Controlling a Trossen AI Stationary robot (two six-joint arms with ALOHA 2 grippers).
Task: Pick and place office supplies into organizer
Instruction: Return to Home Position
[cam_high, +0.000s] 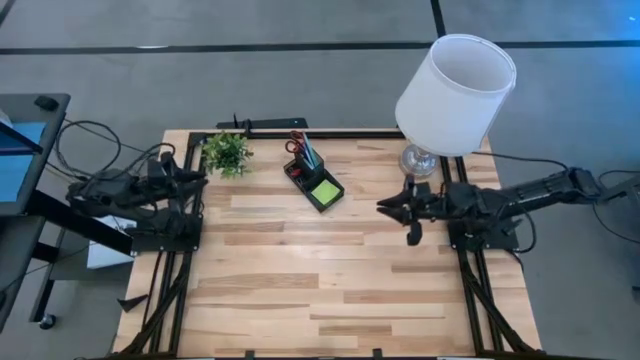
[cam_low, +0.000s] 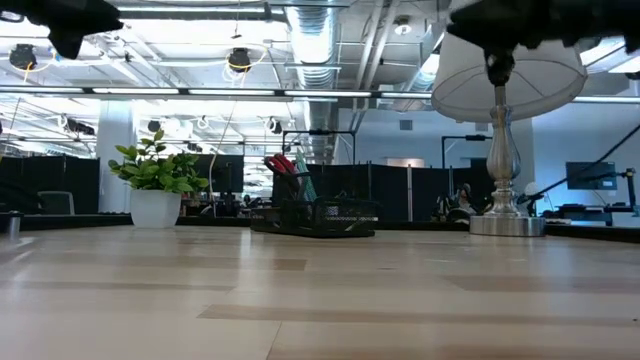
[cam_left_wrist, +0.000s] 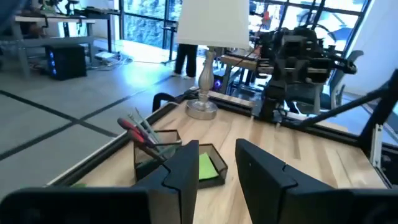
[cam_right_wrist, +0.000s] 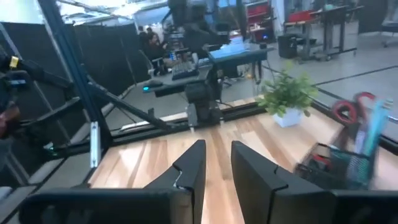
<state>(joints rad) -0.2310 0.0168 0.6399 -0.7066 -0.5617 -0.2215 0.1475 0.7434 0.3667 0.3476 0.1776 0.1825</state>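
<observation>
The black organizer (cam_high: 313, 183) stands on the table's far middle. Red-handled scissors (cam_high: 296, 143) and teal pens (cam_high: 310, 158) stick up out of its taller cup. A lime-green sticky-note pad (cam_high: 326, 190) lies in its lower tray. My left gripper (cam_high: 198, 180) is drawn back at the table's left edge, level, pointing toward the organizer (cam_left_wrist: 168, 152). Its fingers (cam_left_wrist: 180, 171) stand apart with nothing between them. My right gripper (cam_high: 383, 207) hovers at the right side, level, pointing toward the table's left edge, open and empty (cam_right_wrist: 217, 165).
A white-shaded lamp (cam_high: 450, 95) stands at the far right corner, its base just beyond my right gripper. A small potted plant (cam_high: 227, 153) sits at the far left, close to my left gripper. Bare wood (cam_high: 320, 270) stretches across the table's middle and near half.
</observation>
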